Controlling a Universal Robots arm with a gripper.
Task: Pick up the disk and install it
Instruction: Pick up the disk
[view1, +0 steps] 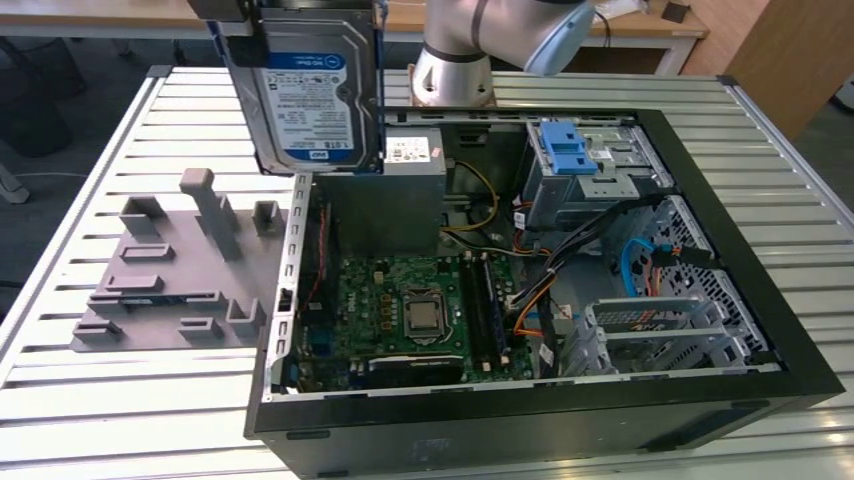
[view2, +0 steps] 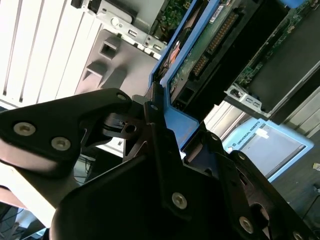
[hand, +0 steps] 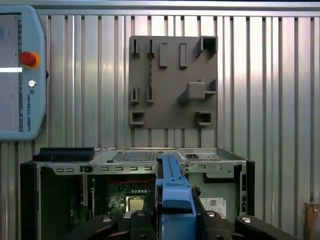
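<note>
Held disk (hand: 172, 195) edge-on, blue carrier rail toward camera, pinched between black links of gripper (hand: 175, 225). Open computer case (hand: 220, 165) behind it; motherboard (hand: 117, 192) and CPU socket (hand: 134, 202) visible inside. Beyond case: grey fixture plate (hand: 172, 87) with raised blocks, flat on slatted metal table (hand: 270, 75), not touching case. Also beyond case, near one corner: teach pendant (hand: 22, 75) with red stop button (hand: 28, 59).

The hand (view2: 157, 112) is matte black, built of flat, angular link plates (view2: 65, 135) pinned with round silver screws (view2: 172, 201), and behind the hand the arm (view1: 449, 72) is a smooth silver-grey tube with rounded joints, one closed by a pale blue cap (view1: 558, 45).
</note>
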